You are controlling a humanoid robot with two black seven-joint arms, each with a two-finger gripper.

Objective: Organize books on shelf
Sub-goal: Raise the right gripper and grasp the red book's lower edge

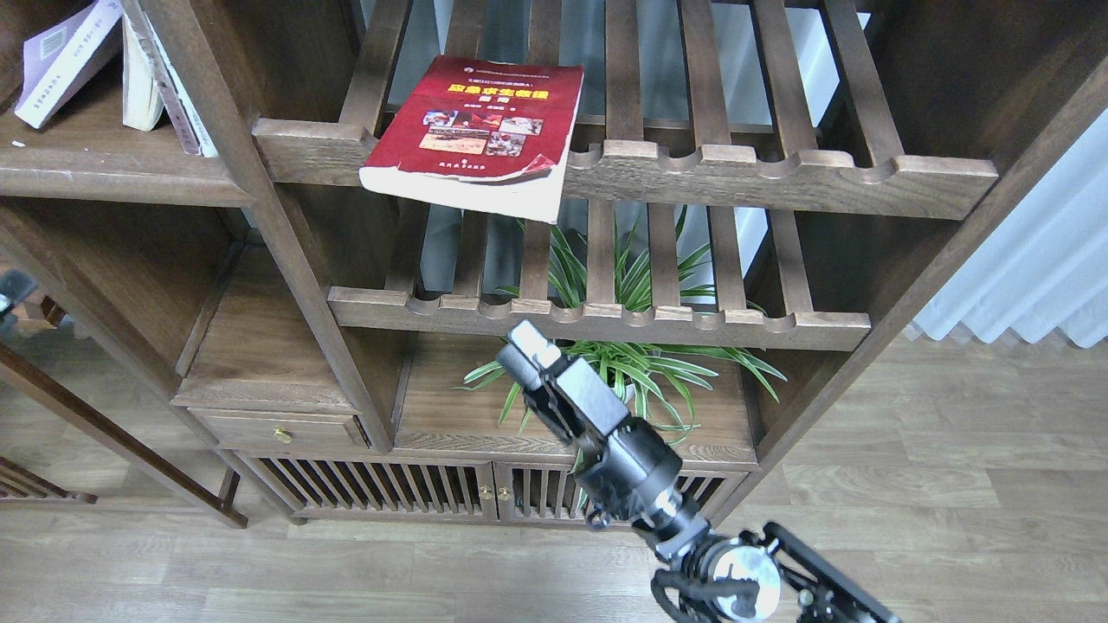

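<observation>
The red book with a yellow title and photos lies flat on the upper slatted rack, its lower edge hanging over the scalloped front rail. The white book with a purple strip leans on the solid dark-brown shelf at the upper left. Beside it stands another book, seen edge-on, so its cover is hidden. My right gripper is below the red book, in front of the lower rack. Its fingers are together and hold nothing. My left gripper is just in view at the left edge.
A second slatted rack runs below the first. A green potted plant stands on the cabinet top behind my right gripper. A shelf post divides the left bay from the racks. Wooden floor and a curtain are at the right.
</observation>
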